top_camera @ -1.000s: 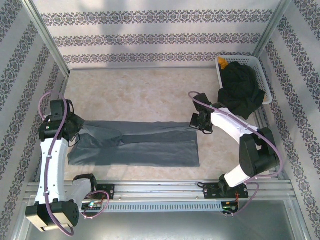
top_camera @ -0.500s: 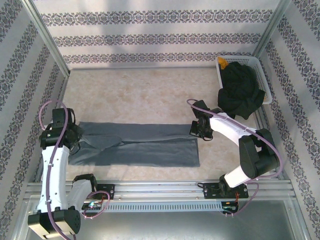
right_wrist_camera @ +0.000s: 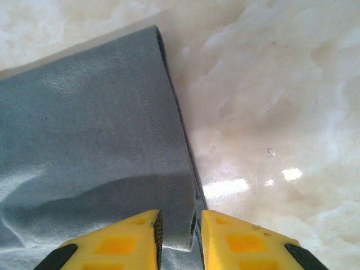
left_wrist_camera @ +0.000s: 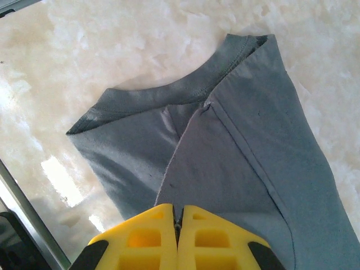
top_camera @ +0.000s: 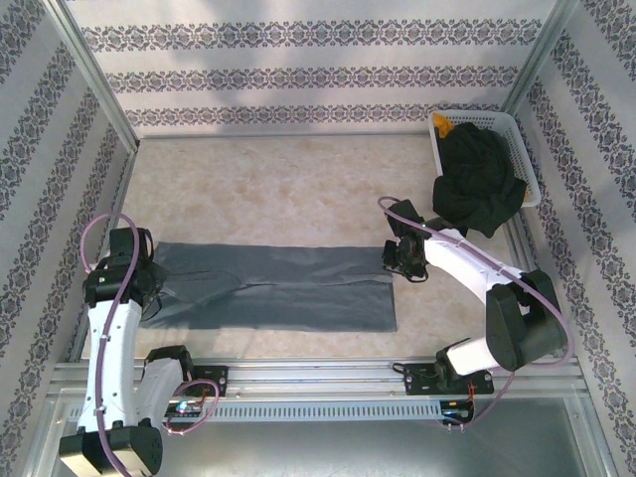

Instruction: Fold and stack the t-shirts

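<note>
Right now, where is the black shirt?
In the top view, the black t-shirt is at the table's far right corner, bunched in the white basket and spilling over its near edge.

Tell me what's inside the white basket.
A black t-shirt lies in the white basket, spilling over its near rim; a yellow-orange object sits in its far corner. Anything beneath the shirt is hidden.

I'm seeing left arm [top_camera: 107, 343], right arm [top_camera: 465, 260]: white shells, black joints. Purple cable [top_camera: 84, 245] looping along each. Left gripper [left_wrist_camera: 177, 209] on my feed: yellow fingers [left_wrist_camera: 146, 236], square recesses, black corners. Right gripper [right_wrist_camera: 179, 216]: same yellow, same black corners.
</note>
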{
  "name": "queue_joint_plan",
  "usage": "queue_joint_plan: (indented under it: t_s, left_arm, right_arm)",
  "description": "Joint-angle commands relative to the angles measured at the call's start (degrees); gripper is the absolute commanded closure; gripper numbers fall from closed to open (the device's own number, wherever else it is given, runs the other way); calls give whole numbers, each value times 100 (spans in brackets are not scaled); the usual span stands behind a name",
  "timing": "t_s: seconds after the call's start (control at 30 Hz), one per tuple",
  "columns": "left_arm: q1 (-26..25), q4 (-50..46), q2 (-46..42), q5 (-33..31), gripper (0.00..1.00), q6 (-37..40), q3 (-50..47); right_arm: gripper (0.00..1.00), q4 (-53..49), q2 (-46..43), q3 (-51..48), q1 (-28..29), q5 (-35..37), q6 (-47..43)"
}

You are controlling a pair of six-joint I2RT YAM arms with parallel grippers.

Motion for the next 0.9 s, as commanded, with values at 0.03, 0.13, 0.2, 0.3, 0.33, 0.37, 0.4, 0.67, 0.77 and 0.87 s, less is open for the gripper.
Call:
queue_joint_plan:
  t_s: [0.03, 0.13, 0.2, 0.3, 0.33, 0.37, 0.4, 0.67, 0.77, 0.87]
  left_arm:
    - [67, -182, -69, -229, 100, -129, -82]
    - [67, -215, -70, -232, 100, -155, -119]
    - [67, -242, -95, -251, 100, -183, -153]
    - [67, -276, -171, -271, 100, -201, -208]
    - [67, -287, -187, -283, 100, -200, -229]
    - [67, -294, -205, -292, 100, -210, -251]
    - [67, -303, -222, -287, 100, -219, -281]
    - [67, -357, -263, -172, 100, -474, -667]
    - [67, -401, -317, -56, 100, -714, -877]
    - [67, -454, -407, 32, 100, -998, -1090]
  right_arm:
    - [74, 64, 139, 116, -27, -253, 288]
    - [76, 187, 402, 136, -8, -452, 395]
    - [78, 246, 581, 143, 8, -561, 383]
    - [88, 146, 789, 156, 18, -737, 249]
    - [91, 70, 830, 145, 29, -755, 185]
    - [93, 14, 863, 108, 27, -759, 126]
    - [94, -56, 867, 54, 21, -739, 64]
    - [97, -165, 882, -170, -175, -616, -223]
    - [97, -230, 961, 13, -175, -513, -283]
    - [97, -351, 1008, 148, -152, -358, -331]
